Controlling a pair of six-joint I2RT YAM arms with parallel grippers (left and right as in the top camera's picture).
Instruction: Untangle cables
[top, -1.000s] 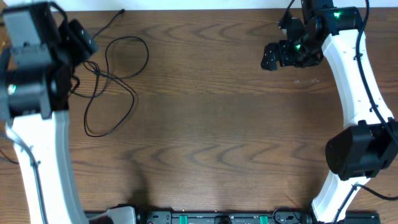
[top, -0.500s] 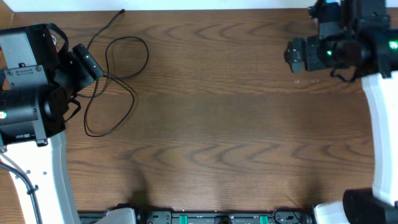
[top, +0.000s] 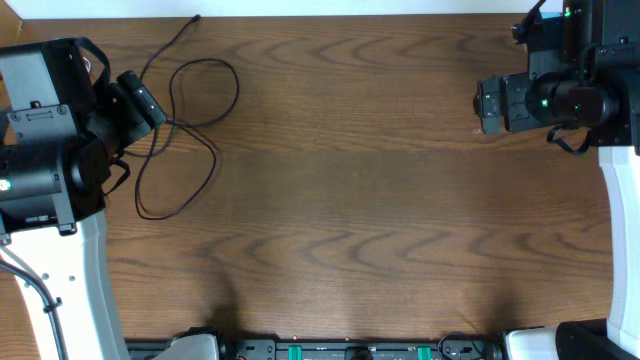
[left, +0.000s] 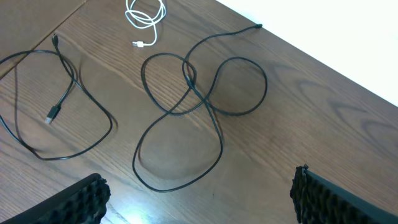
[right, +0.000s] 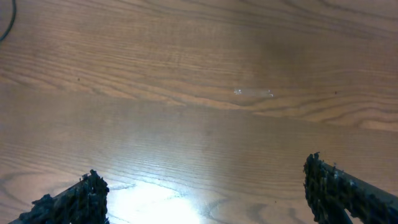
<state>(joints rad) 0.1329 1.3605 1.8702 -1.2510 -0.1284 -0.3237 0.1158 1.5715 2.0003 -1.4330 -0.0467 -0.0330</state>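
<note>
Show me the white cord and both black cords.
white cord (left: 138, 44): left wrist view, its plug.
long black cord (left: 189, 79): left wrist view, loops' crossing.
shorter black cord (left: 53, 113): left wrist view, its plug.

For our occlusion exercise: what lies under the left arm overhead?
Covered overhead; only the long black looped cable shows beside it. The left wrist view reveals a shorter black cable and coiled white cable.

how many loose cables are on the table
3, in the left wrist view: white cable coiled at top, long black cable looped in the middle, shorter black cable at left. No others visible.
</note>
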